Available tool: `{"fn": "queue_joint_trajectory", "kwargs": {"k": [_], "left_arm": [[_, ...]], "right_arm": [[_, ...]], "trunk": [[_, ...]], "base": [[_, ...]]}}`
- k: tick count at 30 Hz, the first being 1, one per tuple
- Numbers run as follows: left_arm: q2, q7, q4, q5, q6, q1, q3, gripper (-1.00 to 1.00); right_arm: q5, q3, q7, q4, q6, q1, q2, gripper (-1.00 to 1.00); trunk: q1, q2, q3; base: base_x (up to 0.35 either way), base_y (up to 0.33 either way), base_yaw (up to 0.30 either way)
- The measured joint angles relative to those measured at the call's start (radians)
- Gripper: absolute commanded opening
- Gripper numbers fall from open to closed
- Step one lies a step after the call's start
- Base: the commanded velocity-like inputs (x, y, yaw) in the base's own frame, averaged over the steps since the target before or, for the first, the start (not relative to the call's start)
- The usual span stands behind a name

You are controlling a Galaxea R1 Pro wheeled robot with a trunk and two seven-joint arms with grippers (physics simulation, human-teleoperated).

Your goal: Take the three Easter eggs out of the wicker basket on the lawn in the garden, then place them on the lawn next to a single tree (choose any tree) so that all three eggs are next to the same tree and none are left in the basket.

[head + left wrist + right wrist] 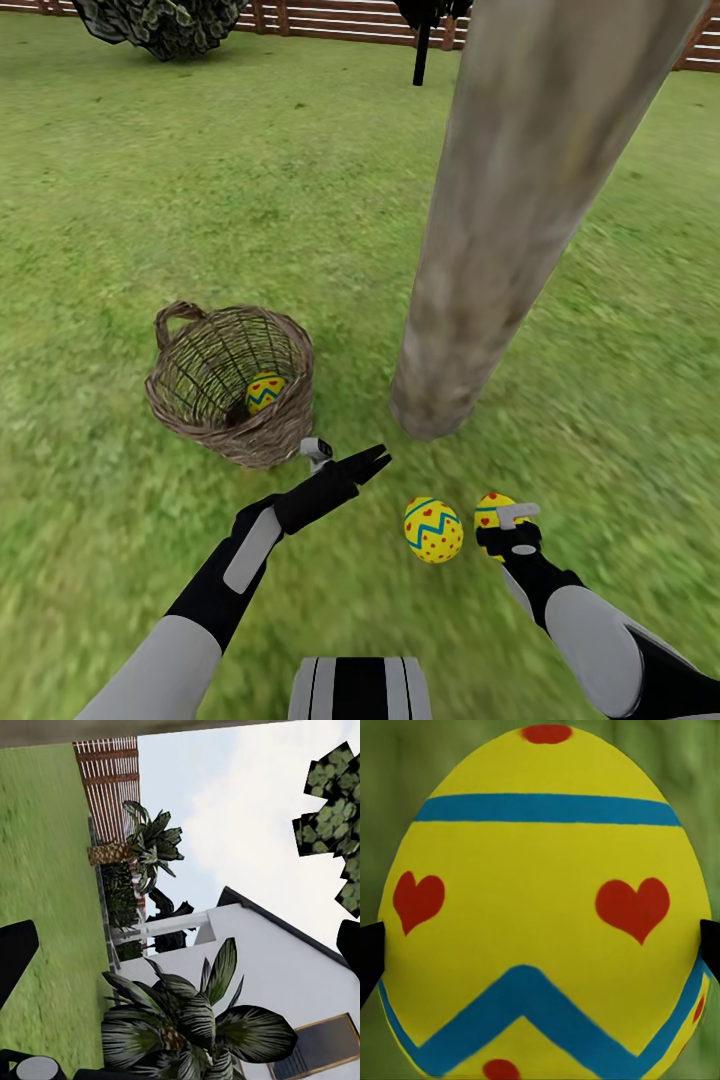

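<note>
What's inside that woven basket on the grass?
One yellow Easter egg with a blue zigzag lies low inside the wicker basket. The near wall hides part of the bottom, so anything tucked there cannot be seen.

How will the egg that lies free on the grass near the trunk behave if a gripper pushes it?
The egg is rounded and looks smooth, so it would probably roll away in a curve. The grass looks flat, so it may stop soon. Its glossy shell may slip between closing jaws.
</note>
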Motion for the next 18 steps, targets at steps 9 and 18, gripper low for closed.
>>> {"fn": "queue_joint_trajectory", "kwargs": {"k": [9, 18], "left_arm": [[0.000, 0.000, 0.000, 0.000, 0.000, 0.000, 0.000, 1.00], [0.000, 0.001, 0.002, 0.000, 0.000, 0.000, 0.000, 1.00]], "right_arm": [[-0.002, 0.004, 0.007, -0.005, 0.003, 0.000, 0.000, 1.00], [-0.003, 0.004, 0.014, -0.006, 0.004, 0.000, -0.001, 1.00]], "trunk": [[0.000, 0.000, 0.000], [0.000, 0.000, 0.000]], "base": [[0.000, 0.000, 0.000], [0.000, 0.000, 0.000]]}}
